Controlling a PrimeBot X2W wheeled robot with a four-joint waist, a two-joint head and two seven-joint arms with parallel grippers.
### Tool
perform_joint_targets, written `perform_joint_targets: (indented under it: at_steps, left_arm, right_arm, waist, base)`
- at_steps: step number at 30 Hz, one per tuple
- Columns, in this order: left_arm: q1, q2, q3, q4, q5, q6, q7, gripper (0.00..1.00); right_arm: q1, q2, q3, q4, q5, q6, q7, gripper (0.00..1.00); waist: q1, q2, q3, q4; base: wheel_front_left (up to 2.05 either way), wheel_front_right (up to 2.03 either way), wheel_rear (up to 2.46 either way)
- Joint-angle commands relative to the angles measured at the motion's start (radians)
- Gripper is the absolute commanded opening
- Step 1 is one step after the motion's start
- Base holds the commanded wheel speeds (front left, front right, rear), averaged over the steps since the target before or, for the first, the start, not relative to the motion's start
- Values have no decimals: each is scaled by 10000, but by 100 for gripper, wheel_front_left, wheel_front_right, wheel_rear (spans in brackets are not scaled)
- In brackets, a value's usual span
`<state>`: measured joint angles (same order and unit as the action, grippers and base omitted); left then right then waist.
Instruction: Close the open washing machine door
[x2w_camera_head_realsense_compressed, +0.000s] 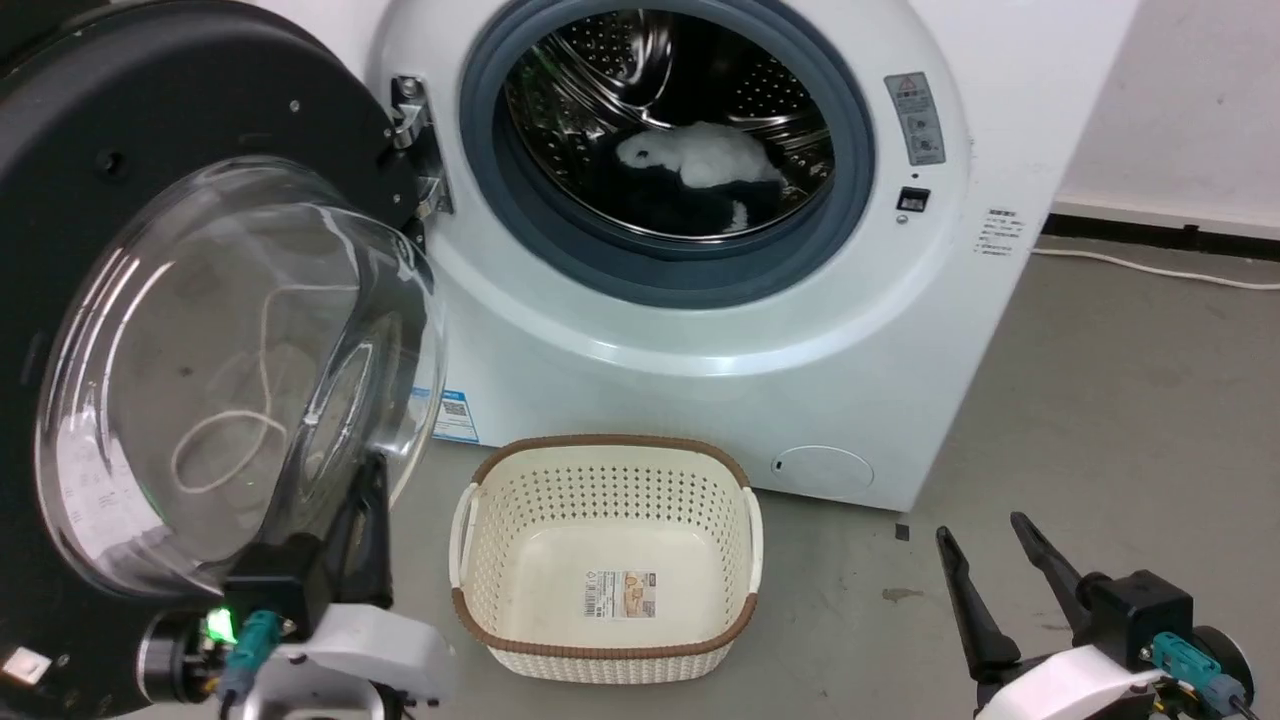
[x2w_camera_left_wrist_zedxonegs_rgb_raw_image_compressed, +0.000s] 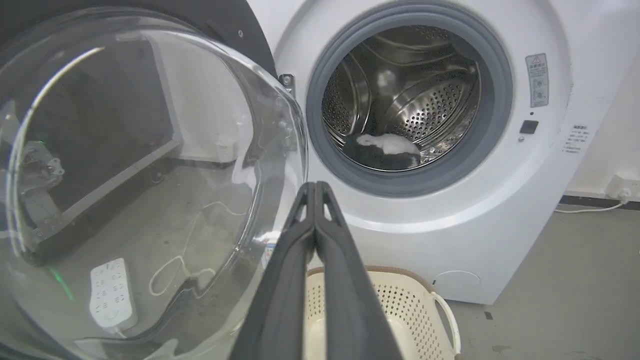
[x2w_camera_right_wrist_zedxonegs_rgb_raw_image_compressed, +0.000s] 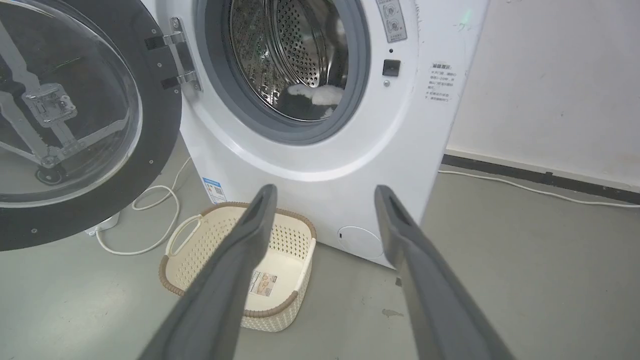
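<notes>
A: The washing machine (x2w_camera_head_realsense_compressed: 700, 380)?
B: Its drum opening (x2w_camera_head_realsense_compressed: 670, 130) faces the robot. The washing machine door (x2w_camera_head_realsense_compressed: 180, 110) hangs wide open from the hinge (x2w_camera_head_realsense_compressed: 415, 150) on the opening's left edge, glass bowl (x2w_camera_head_realsense_compressed: 230, 370) bulging outward.
A: Grippers?
B: Left gripper (x2w_camera_left_wrist_zedxonegs_rgb_raw_image_compressed: 315, 186), fingers (x2w_camera_left_wrist_zedxonegs_rgb_raw_image_compressed: 290, 270) pressed together, just beside the bowl's lower right; right gripper (x2w_camera_head_realsense_compressed: 980, 530) spread, empty, well apart.

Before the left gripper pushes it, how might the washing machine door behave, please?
The washing machine door will probably swing rigidly about its metal hinge, not flex. Its smooth glass bowl may let the shut left gripper slide.
</notes>
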<state>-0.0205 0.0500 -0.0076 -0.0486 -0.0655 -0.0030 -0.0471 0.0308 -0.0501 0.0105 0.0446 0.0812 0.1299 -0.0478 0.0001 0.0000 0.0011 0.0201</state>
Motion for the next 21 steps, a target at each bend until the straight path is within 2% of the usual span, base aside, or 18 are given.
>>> perform_joint_targets:
  at_steps: [1,11,21]
  left_arm:
    - [-127,3,61,-145,-116,-17,-105,0]
    - [-508,2,992,-1355,-377,116,-314,0]
    - [-901,2,3019,-1832,-625,19,-523,0]
  right_arm:
    - [96,0,19,59,109,2,-99,100]
    - [184,0,12,311,437,2,-308,100]
    - [245,0,39,641,784,3,-516,100]
  waist:
    - [-1,0,-8,47]
    - [-1,0,-51,655]
    - [-1,0,-71,1439]
  base:
    - [0,0,0]
    - [0,0,0]
    - [0,0,0]
